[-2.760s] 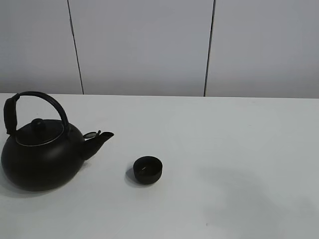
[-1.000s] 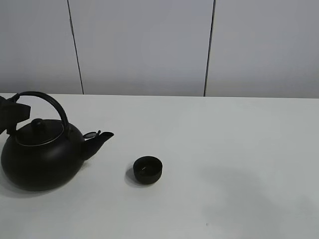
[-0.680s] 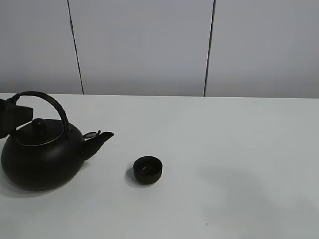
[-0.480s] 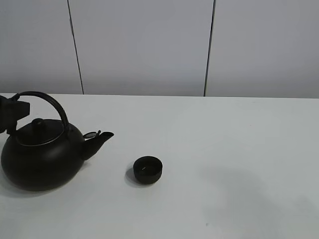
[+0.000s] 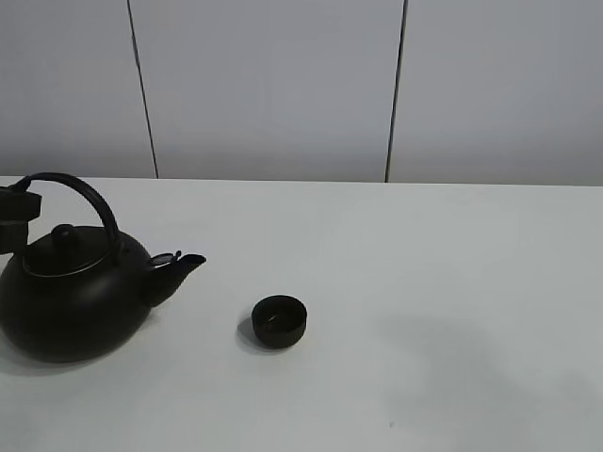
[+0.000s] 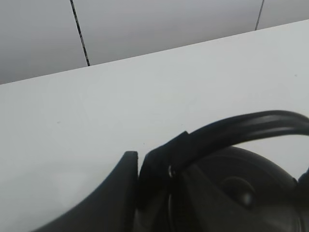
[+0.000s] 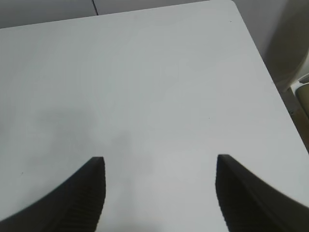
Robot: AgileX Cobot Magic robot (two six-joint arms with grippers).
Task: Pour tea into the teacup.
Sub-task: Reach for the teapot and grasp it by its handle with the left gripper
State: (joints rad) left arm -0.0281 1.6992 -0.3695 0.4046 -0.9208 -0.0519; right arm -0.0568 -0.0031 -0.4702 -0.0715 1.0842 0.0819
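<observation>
The small black teacup (image 5: 279,320) stands on the white table (image 5: 424,282), a little left of the middle. The large black kettle (image 5: 75,301) stands at the far left, its spout (image 5: 179,270) pointing right toward the cup with a gap between them. My left gripper (image 5: 15,218) is at the left end of the kettle's arched handle (image 5: 80,188). In the left wrist view the left gripper (image 6: 157,166) is closed around the handle (image 6: 231,130) near its base. My right gripper (image 7: 159,193) is open and empty over bare table, and is out of the high view.
Grey wall panels (image 5: 273,85) stand behind the table's far edge. In the right wrist view the table's corner and right edge (image 7: 251,43) show, with a beige object (image 7: 289,43) beyond it.
The left gripper came in from the left edge and took the handle. The kettle has shifted slightly left and turned a little. The cup has not moved.
</observation>
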